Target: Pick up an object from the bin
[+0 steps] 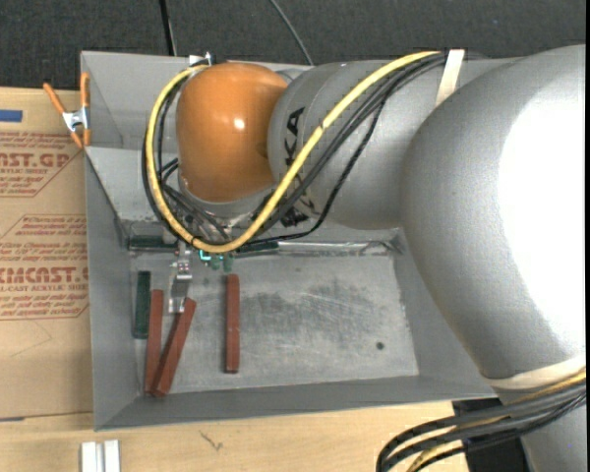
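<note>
My gripper (180,290) hangs under the orange wrist cover, low over the left part of the bin floor. Right beneath it lie two reddish-brown sticks (169,347) that lean together in a narrow V, with their upper ends by the gripper's tip. A dark green bar (141,304) lies just left of them, along the bin's left wall. A third reddish-brown stick (231,324) lies straight, a little to the right of the gripper. I see nothing held in the gripper.
The arm's big grey body covers the right and back of the bin. Dark parts and cables hang under the orange cover by the back wall. Bare grey floor stretches right of the third stick.
</note>
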